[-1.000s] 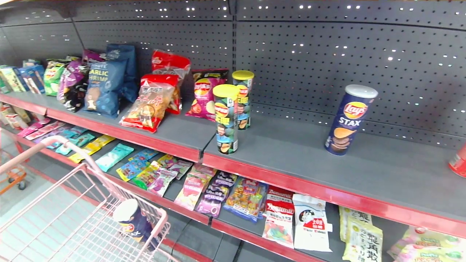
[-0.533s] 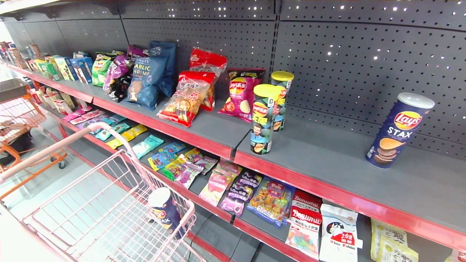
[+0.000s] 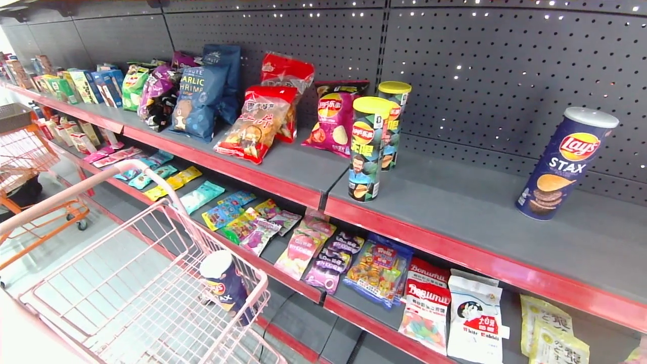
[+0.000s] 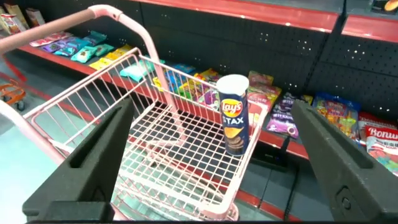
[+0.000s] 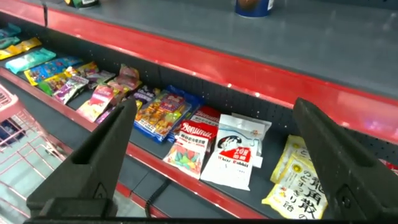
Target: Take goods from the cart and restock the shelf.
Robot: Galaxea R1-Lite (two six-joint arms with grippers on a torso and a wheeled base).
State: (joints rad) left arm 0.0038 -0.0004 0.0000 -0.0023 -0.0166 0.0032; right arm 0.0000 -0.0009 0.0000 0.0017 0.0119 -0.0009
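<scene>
A blue chip can [image 3: 223, 289] with a white lid stands upright in the near corner of the pink wire cart [image 3: 126, 283]. In the left wrist view that can [image 4: 234, 121] is ahead of my left gripper [image 4: 211, 111], which hangs above the cart basket, open and empty. A matching blue can [image 3: 566, 163] stands on the grey upper shelf [image 3: 455, 212] at the right. My right gripper [image 5: 214, 106] is open and empty in front of the lower shelf, below the shelved can's base [image 5: 254, 6].
Two yellow-lidded cans [image 3: 368, 149] and snack bags [image 3: 255, 129] fill the upper shelf's left and middle. Flat candy and snack packs [image 3: 374, 270] line the lower shelf. An orange cart [image 3: 30, 167] stands at the far left. Bare shelf lies between the yellow-lidded cans and the blue can.
The head camera has swung left, so the cart and shelf goods sit further right in the picture. The cans themselves have not moved.
</scene>
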